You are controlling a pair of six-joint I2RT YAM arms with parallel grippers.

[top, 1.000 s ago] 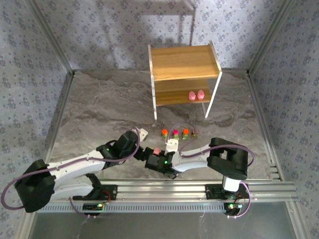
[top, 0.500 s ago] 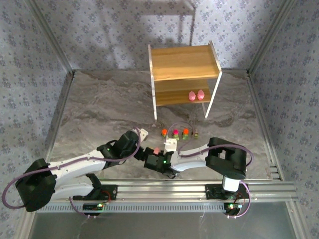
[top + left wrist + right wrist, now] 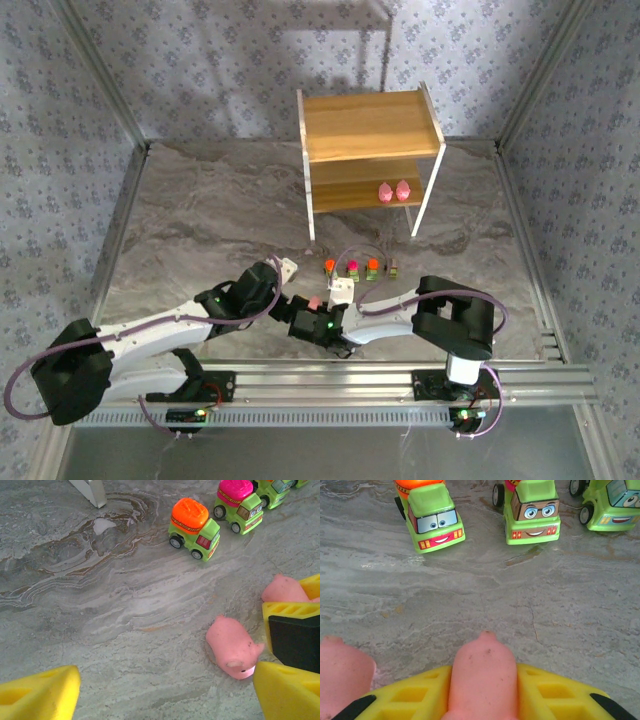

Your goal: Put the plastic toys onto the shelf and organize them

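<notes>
Left gripper (image 3: 165,680): jaws spread wide and empty, low over the table (image 3: 200,220), centre, towards its near edge. My read is that it's lined up on the loose pink pig (image 3: 232,647), which stands upright just inside the right-hand finger. It isn't grasped yet.

Right gripper (image 3: 484,680): clamped on a second pink pig (image 3: 481,660), with the yellow pads (image 3: 410,700) against both flanks and the tail end poking forward. I can't tell whether the pig is off the surface. The two grippers sit nose to nose, so I'd move one at a time.

Just beyond them, four trucks stand in a row parallel to the near edge: orange-top truck (image 3: 330,266), magenta-top truck (image 3: 352,266), orange-top truck (image 3: 373,265), brown-top truck (image 3: 392,268). Their faces point at the arms. They look staged for tidy pickup.

Shelf (image 3: 370,125): at the table's far edge, right of centre. Two shelved pigs (image 3: 393,190) sit side by side near the right end of the lower tier, and there are no toys on the top tier. So two of eight are done. Presumably the pigs get grouped below and the trucks go elsewhere.

Views:
- **Top:** gives the layout and count, but the pigs at the grippers merge into one pink dot.
- **Left wrist:** separates the loose pig from the held one.
- **Right wrist:** shows pad contact and the truck faces.
</notes>
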